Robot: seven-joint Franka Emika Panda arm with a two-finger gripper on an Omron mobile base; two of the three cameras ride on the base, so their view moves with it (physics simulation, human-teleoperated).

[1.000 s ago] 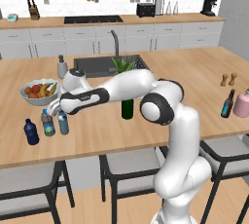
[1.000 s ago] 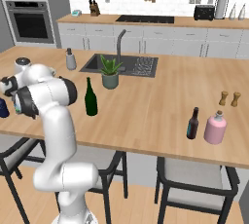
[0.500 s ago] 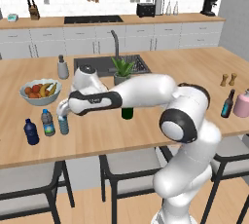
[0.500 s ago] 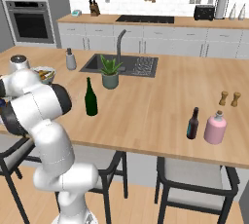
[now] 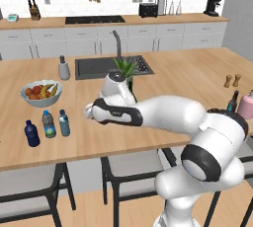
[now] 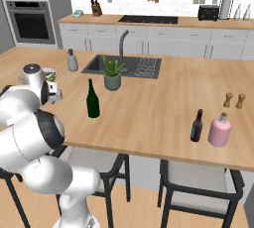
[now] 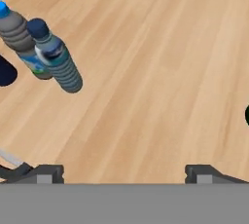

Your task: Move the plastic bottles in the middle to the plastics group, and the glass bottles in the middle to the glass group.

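Two clear plastic bottles [image 5: 48, 124] [image 5: 64, 123] stand side by side next to the squat dark-blue bottle of the plastics group [image 5: 32, 133] at the counter's left front. In the hand view the same plastic bottles [image 7: 24, 43] [image 7: 58, 60] lie at the upper left. My gripper [image 5: 89, 114] [image 7: 124, 174] hovers to their right, open, with nothing between its fingertips [image 7: 44, 174]. The tall green glass bottle [image 6: 92, 99] stands mid-counter in front of the plant. The slim dark bottle of the glass group [image 6: 197, 126] stands at the right front.
A fruit bowl [image 5: 40, 93] sits behind the plastic bottles. A potted plant [image 6: 112, 73] and the sink [image 6: 124, 66] lie beyond the green bottle, with a soap dispenser [image 6: 72, 61] to their left. A pink bottle [image 6: 220, 130] and two wooden shakers [image 6: 228, 99] stand at the right.
My hand has drawn back to the right, away from the two plastic bottles, which stay standing beside the dark-blue bottle. The arm has drawn back and lower.
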